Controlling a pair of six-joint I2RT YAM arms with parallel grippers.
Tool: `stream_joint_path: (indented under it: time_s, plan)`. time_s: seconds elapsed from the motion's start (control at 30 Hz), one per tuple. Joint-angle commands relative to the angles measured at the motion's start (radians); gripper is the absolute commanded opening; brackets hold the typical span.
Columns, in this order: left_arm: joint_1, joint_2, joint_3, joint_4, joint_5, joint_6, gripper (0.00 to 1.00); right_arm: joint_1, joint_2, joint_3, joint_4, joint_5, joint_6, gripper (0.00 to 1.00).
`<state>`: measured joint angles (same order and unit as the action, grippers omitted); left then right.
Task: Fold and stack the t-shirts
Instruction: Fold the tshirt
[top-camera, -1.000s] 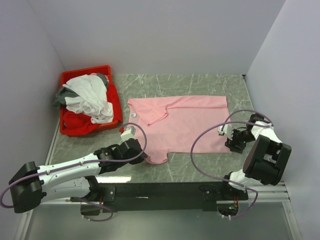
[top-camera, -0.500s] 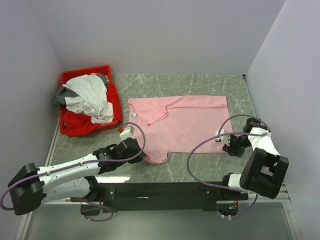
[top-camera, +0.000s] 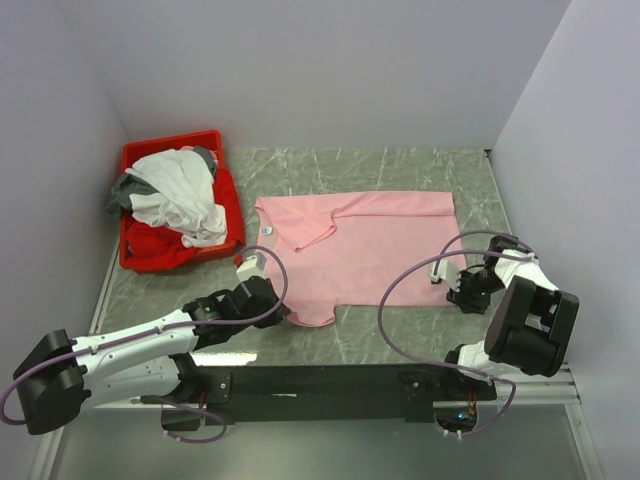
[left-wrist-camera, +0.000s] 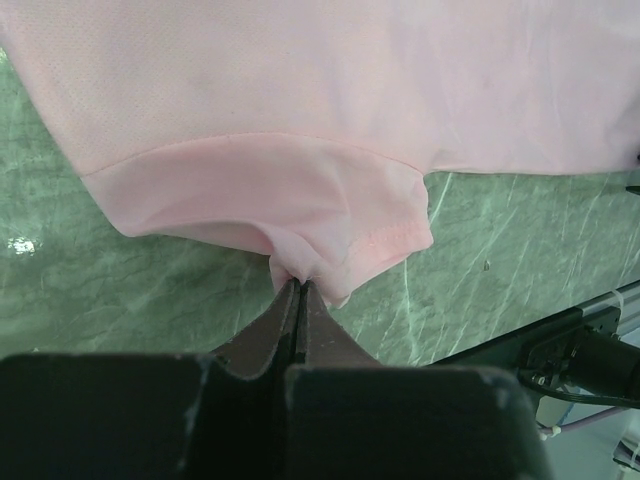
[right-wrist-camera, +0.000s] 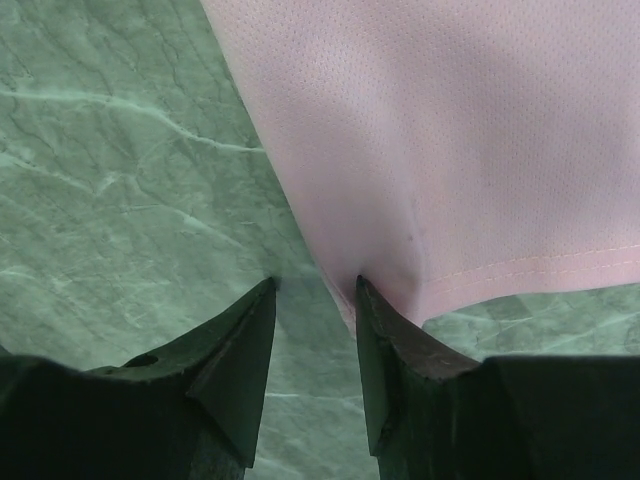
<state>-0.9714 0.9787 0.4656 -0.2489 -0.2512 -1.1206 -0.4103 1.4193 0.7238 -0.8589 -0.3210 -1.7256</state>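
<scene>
Moved since before: right gripper (top-camera: 464, 294) has slid a touch nearer along the right side of the table (top-camera: 400, 165) and its jaws have narrowed. Left arm has barely moved, and the shirt looks the same.
Pink shirt (top-camera: 380, 245): spread flat in the middle of the table, neck end to the left with a small blue label, hem to the right. One sleeve is folded over onto the chest; the other pokes out at the near-left.
Left gripper (top-camera: 286, 313): low at that near-left sleeve. In the wrist view the gripper (left-wrist-camera: 300, 288) is squeezed fully together with a pinch of the pink shirt (left-wrist-camera: 330, 90) bunched between the tips.
Right gripper, wrist view (right-wrist-camera: 315, 288): jaws partway open with a clear gap, clamping nothing. They straddle the edge of the pink shirt (right-wrist-camera: 450, 120) at its near-right hem corner. One finger (right-wrist-camera: 385, 340) sits at the fabric's edge and the other finger (right-wrist-camera: 245, 350) is over bare table (right-wrist-camera: 110, 150).
Red bin (top-camera: 170, 146): far-left, right beside the pink shirt.
Bin contents: a heap of shirts, with white (top-camera: 180, 195) on top, grey (top-camera: 122, 190) hanging over the left rim and red (top-camera: 155, 242) at the near end.
</scene>
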Motion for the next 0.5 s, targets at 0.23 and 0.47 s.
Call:
stream_joint_path:
  time_s: [0.23,0.47]
  plan:
    - [0.007,-0.018,0.024,0.000,0.007,-0.004,0.00,0.001,0.035,-0.018,0.054,0.019,-0.006,0.11]
    - [0.008,-0.025,0.041,-0.009,0.023,-0.039,0.00,-0.002,-0.031,-0.001,-0.001,-0.065,0.024,0.00]
